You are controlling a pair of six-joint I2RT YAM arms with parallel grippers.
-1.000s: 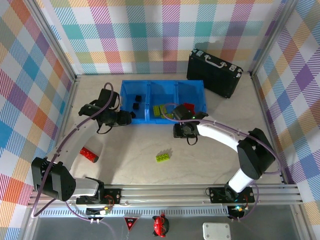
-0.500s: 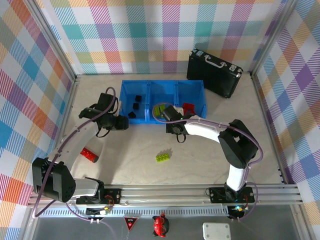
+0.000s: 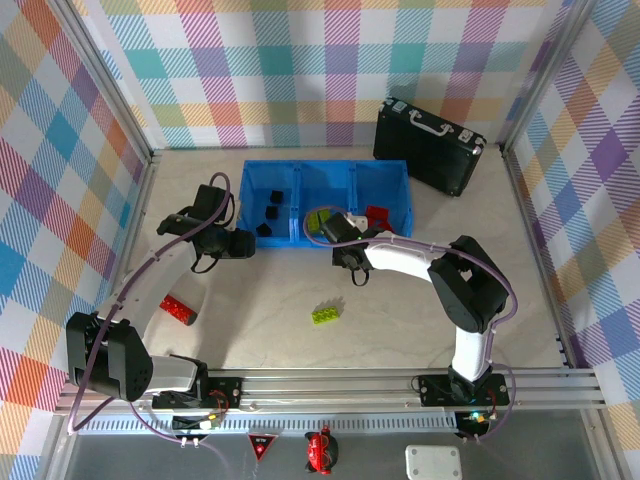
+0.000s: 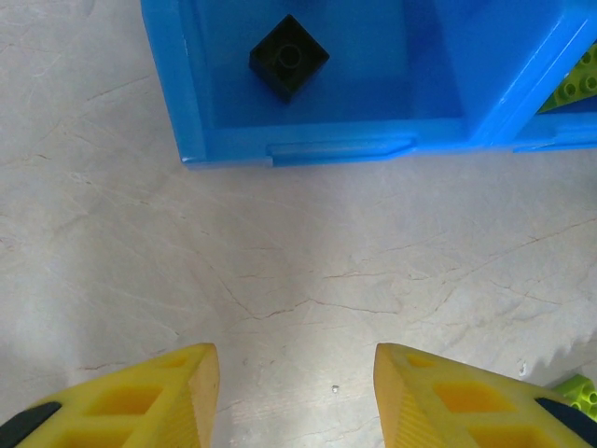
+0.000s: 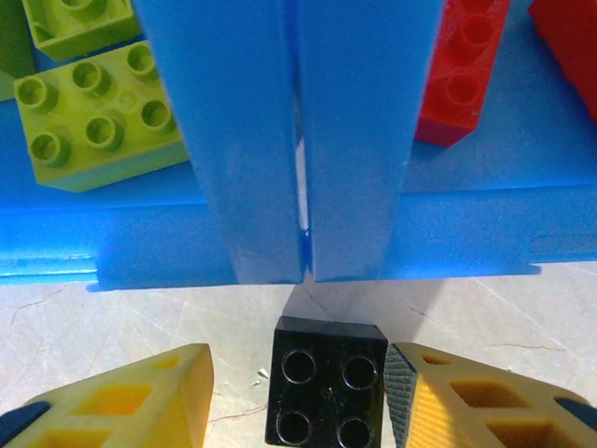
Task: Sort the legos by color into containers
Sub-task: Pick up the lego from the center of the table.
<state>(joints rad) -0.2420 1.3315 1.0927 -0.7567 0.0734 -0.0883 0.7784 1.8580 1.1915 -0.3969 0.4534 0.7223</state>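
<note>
Pale, veined tabletop (image 4: 308, 261); plaid walls (image 3: 300, 70) on three sides. Left pincer (image 4: 297, 373): fingers apart, empty, blue tray (image 4: 298, 149) ahead. Right pincer (image 5: 298, 373): fingers apart, black lego (image 5: 326, 383) between them, touching one finger, clear of the other; tray divider immediately ahead.

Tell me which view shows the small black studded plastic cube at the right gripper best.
Right wrist: the small black studded plastic cube sits between the fingers of the right gripper, four studs clear. Top external: the gripper hides it. Left wrist: aimed at bare tabletop, with another black cube beyond, inside the blue plastic tray.
</note>
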